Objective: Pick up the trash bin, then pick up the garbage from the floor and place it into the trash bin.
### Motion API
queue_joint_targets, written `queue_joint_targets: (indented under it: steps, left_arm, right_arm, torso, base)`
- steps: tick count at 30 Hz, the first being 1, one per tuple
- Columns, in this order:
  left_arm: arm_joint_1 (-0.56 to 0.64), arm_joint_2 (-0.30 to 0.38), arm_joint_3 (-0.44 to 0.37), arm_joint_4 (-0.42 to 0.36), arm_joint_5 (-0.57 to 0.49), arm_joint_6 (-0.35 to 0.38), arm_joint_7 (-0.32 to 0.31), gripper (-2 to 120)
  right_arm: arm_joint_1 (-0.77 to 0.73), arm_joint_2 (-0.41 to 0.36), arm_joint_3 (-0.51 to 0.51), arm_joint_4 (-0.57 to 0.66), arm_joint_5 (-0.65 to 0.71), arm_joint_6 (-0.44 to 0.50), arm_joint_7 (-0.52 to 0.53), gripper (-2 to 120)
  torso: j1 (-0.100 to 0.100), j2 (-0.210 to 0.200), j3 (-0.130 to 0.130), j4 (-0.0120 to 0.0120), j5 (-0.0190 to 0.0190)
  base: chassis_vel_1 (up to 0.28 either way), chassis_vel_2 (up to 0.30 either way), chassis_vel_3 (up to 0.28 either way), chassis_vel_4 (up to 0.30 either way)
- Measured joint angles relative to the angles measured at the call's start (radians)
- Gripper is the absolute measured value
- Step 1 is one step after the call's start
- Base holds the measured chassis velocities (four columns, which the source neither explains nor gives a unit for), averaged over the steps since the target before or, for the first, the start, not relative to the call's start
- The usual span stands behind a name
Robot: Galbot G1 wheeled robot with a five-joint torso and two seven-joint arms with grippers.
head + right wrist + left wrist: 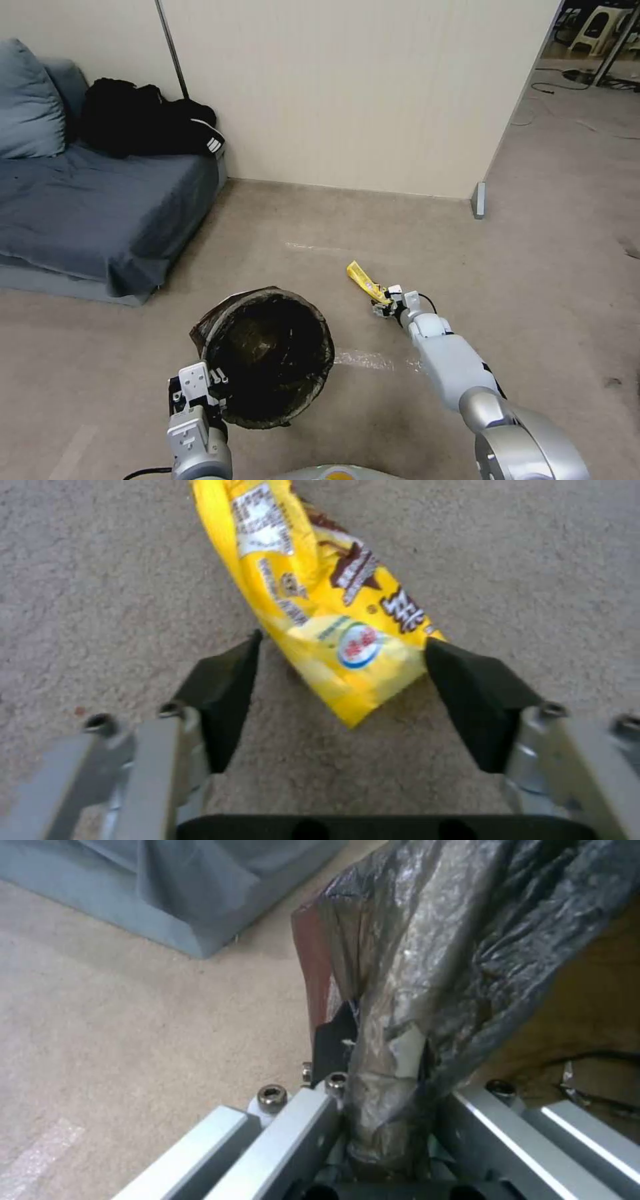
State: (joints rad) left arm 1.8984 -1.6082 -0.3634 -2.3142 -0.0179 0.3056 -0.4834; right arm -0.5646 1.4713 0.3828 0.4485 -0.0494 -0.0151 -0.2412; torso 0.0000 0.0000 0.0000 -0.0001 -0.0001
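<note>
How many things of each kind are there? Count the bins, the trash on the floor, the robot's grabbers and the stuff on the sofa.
Trash bin: 1, the trash bin, clamped at its rim by the left gripper.
Trash on the floor: 1, the yellow wrapper, between the open fingers of the right gripper.
Grippers: 2.
On the sofa: 2, black clothes and a blue cushion.
Total: 6.

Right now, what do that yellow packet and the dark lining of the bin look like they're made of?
The yellow wrapper looks like glossy printed plastic film: it shines and creases, between the open right gripper fingers. The trash bin lining, pinched by the left gripper, seems thin crinkled plastic sheet, wrinkled and faintly reflective.
</note>
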Motion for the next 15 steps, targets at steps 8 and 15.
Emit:
queue_joint_targets:
  steps: [8, 15]
  left_arm:
    - [-0.002, 0.000, 0.004, 0.004, 0.003, -0.002, 0.000, 0]
    - [-0.007, 0.000, 0.004, 0.007, 0.003, -0.003, 0.000, 0]
  right_arm:
    - [0.012, 0.005, 0.000, -0.017, -0.002, 0.005, -0.001, 30]
    - [0.013, 0.012, -0.003, -0.021, -0.007, 0.007, 0.000, 8]
  torso:
    - [0.000, 0.000, 0.000, 0.0001, 0.0001]
    - [0.000, 0.000, 0.000, 0.0001, 0.0001]
  base:
    - [0.000, 0.000, 0.000, 0.000]
    - [0.000, 0.000, 0.000, 0.000]
